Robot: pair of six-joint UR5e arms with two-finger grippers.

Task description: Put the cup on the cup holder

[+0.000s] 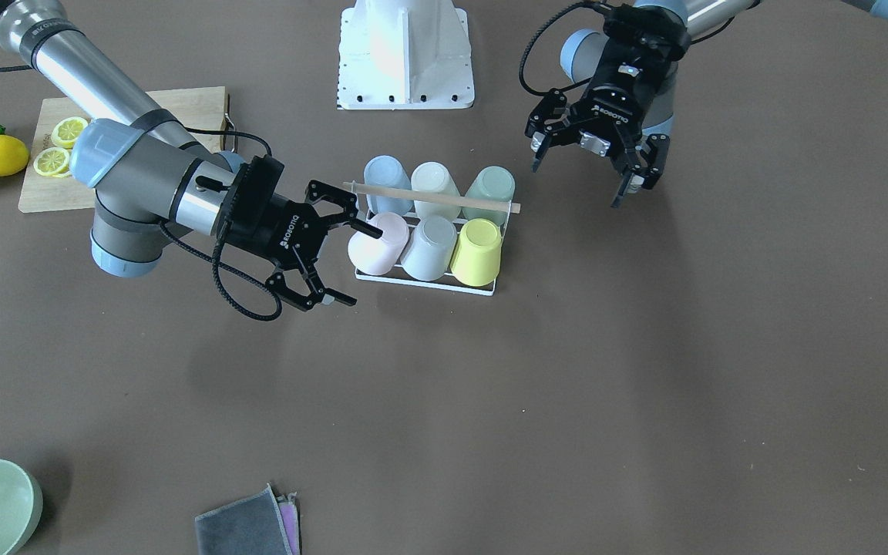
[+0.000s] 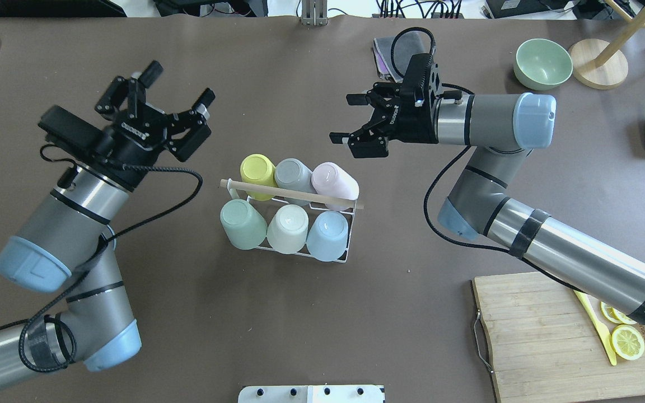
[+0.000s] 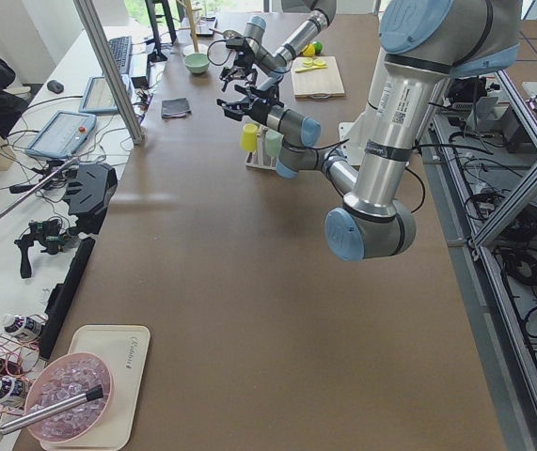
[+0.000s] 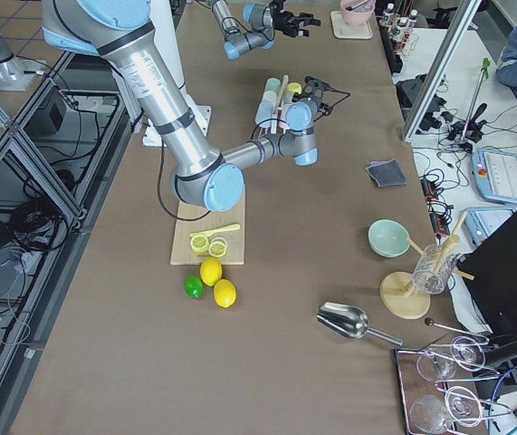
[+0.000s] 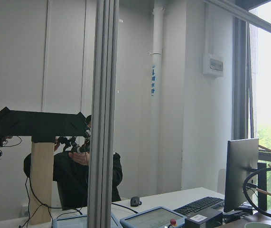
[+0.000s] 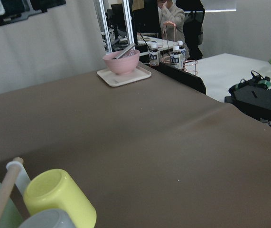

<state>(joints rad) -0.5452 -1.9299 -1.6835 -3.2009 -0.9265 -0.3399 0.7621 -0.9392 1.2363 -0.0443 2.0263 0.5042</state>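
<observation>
On the rack (image 1: 421, 284), in the front view, the pink cup (image 1: 378, 245) sits bottom-up, just beside the right gripper (image 1: 351, 266), spread and empty; the left gripper (image 1: 583, 181) hangs spread and empty. Overhead, all six places look filled. It seems light, stiff, smooth: pinch across its wall.

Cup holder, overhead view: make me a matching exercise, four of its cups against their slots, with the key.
Cups:
1. yellow cup
2. pink cup
3. green cup
4. blue cup

Slots (near, far, left and right are the robot's own):
a. near row, right end
b. far row, left end
c. near row, left end
d. far row, right end

Pairs: 1-b, 2-d, 3-c, 4-a
</observation>
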